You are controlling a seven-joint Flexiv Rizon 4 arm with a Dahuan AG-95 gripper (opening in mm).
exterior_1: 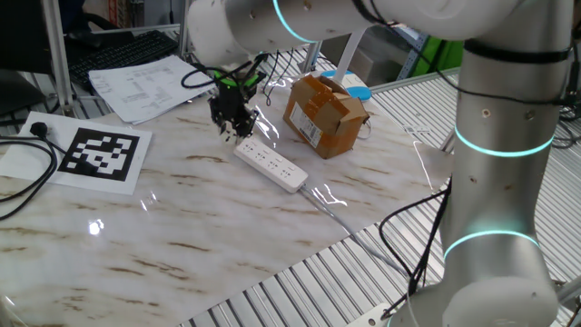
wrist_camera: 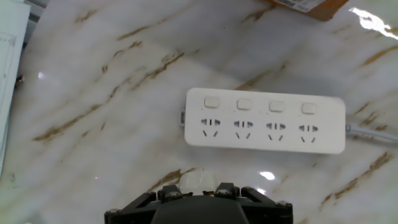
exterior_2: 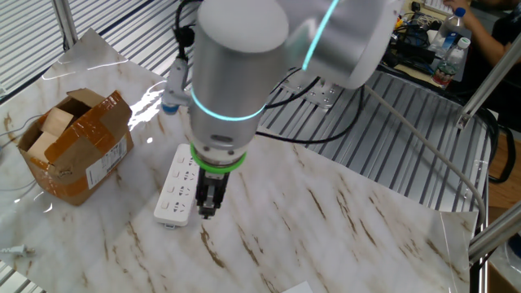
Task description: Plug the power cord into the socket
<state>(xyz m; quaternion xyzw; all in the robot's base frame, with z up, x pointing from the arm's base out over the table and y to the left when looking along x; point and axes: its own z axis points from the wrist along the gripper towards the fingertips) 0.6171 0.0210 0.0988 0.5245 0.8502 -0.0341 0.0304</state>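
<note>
The socket is a long white power strip (wrist_camera: 264, 120) with a row of outlets, lying flat on the marble table; it also shows in one fixed view (exterior_1: 270, 164) and in the other fixed view (exterior_2: 181, 185). My gripper (exterior_1: 234, 127) hangs above the table beside the strip's end, also seen in the other fixed view (exterior_2: 207, 207). In the hand view my gripper (wrist_camera: 198, 186) sits below the strip's left outlets. Its fingers are partly open, with no power cord plug (wrist_camera: 196, 179) between them.
A brown cardboard box (exterior_1: 324, 113) stands just beyond the strip, also in the other fixed view (exterior_2: 73, 146). The strip's thin pale cable (wrist_camera: 373, 132) runs off to the right. A marker sheet (exterior_1: 100, 154), papers (exterior_1: 145, 86) and a black cable with plug (exterior_1: 36, 130) lie left.
</note>
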